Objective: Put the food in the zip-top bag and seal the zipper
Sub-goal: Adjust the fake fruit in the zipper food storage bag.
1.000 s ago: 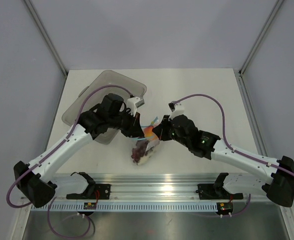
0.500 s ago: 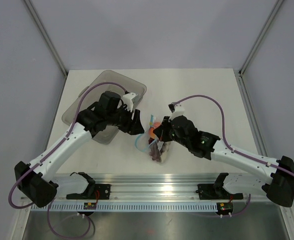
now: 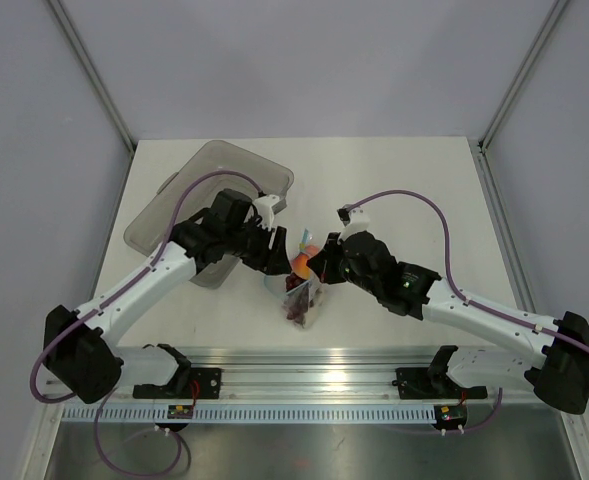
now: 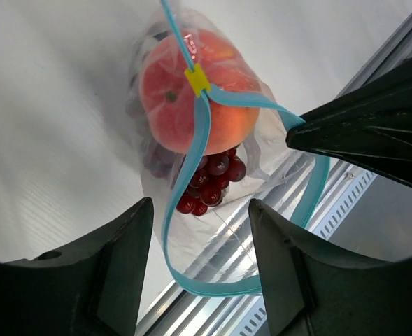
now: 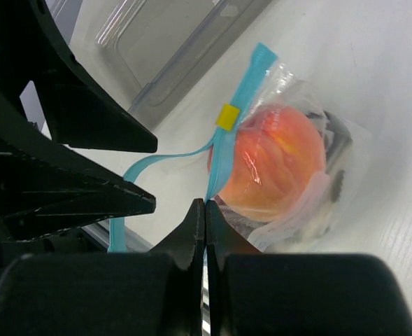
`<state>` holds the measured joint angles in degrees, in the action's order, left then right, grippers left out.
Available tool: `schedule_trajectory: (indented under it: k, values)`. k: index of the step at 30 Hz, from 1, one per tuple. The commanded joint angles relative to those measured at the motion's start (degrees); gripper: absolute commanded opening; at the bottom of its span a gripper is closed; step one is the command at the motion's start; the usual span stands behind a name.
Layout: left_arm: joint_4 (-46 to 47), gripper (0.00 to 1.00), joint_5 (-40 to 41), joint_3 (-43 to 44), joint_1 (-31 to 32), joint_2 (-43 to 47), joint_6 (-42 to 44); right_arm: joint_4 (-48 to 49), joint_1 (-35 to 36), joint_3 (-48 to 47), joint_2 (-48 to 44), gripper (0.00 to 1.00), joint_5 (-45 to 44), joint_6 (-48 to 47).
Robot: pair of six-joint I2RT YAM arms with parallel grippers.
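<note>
Left fingers (image 4: 115, 280) spread apart, holding nothing; right fingers (image 5: 185, 238) pinched shut on the zipper (image 5: 247, 77) of the zip-top bag (image 5: 345, 147)

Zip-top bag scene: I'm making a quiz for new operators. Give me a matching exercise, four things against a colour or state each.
Things: 1 peach; 2 grapes; 3 slider; 4 right gripper.
Colours or states: a yellow; b shut on the zipper; c orange-red; d dark red.
Pairs: 1-c, 2-d, 3-a, 4-b.
</note>
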<state>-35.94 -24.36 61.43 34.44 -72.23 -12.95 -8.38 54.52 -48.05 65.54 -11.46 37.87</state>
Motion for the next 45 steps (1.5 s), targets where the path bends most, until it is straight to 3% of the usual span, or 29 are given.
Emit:
schedule_trajectory:
  k: [1, 11, 13, 14, 17, 18, 19, 22, 25, 32, 33, 34, 45]
  values:
    - [4.1, 0.59, 0.5, 0.3, -0.2, -1.9, 1.5, 4.3, -0.2, -1.3, -0.7, 0.0, -1.1, 0.1]
    - [6.6, 0.54, 0.4, 0.0, 0.6, -6.0, 1.3, 4.5, -0.1, -1.3, -0.2, 0.0, -0.9, 0.0]
    - [7.4, 0.49, 0.6, 0.1, 0.7, -7.0, 0.8, 4.5, -0.2, -1.3, -0.1, 0.0, -0.8, 0.0]
    - [7.6, 0.45, 0.7, 0.2, 0.8, -7.4, 0.5, 4.2, -0.2, -1.4, 0.1, 0.0, -0.8, 0.0]
    - [7.7, 0.17, 1.1, 0.4, 1.1, -8.5, 0.0, 3.4, -0.2, -1.7, -0.1, 0.0, -1.2, -0.1]
    - [7.8, 0.02, 1.0, 0.4, 1.2, -8.5, -0.1, 2.3, -0.1, -1.7, -0.3, 0.0, -1.9, 0.0]
    - [7.9, 0.0, 0.8, 0.4, 1.2, -8.5, -0.7, 1.8, -0.1, -1.8, -0.6, 0.0, -2.3, 0.0]
    - [8.7, 0.0, 0.3, 0.2, 1.2, -7.8, -2.8, -1.5, -0.2, -2.7, -1.0, 0.02, -3.7, 0.0]
    - [9.5, 0.0, -0.2, -0.2, 1.4, -7.4, -5.1, -9.0, -0.2, -7.7, 0.3, 0.25, -2.9, -1.2]
    - [10.1, 0.0, -0.1, -0.8, 2.2, -6.8, -6.5, -13.8, 1.0, -14.2, 0.3, 0.33, -3.3, -2.4]
    - [10.1, 0.0, -0.2, -0.9, 2.2, -6.5, -6.5, -14.1, 1.2, -15.0, 0.6, 0.31, -2.5, -2.8]
    - [9.9, 0.0, 0.1, -0.7, 2.2, -6.3, -6.0, -16.1, 2.2, -18.0, 3.7, 0.0, -0.2, -3.4]
    - [9.8, 0.0, -1.0, -0.4, 2.2, -6.4, -5.5, -20.9, 4.9, -19.1, 12.6, 0.0, -2.3, -0.8]
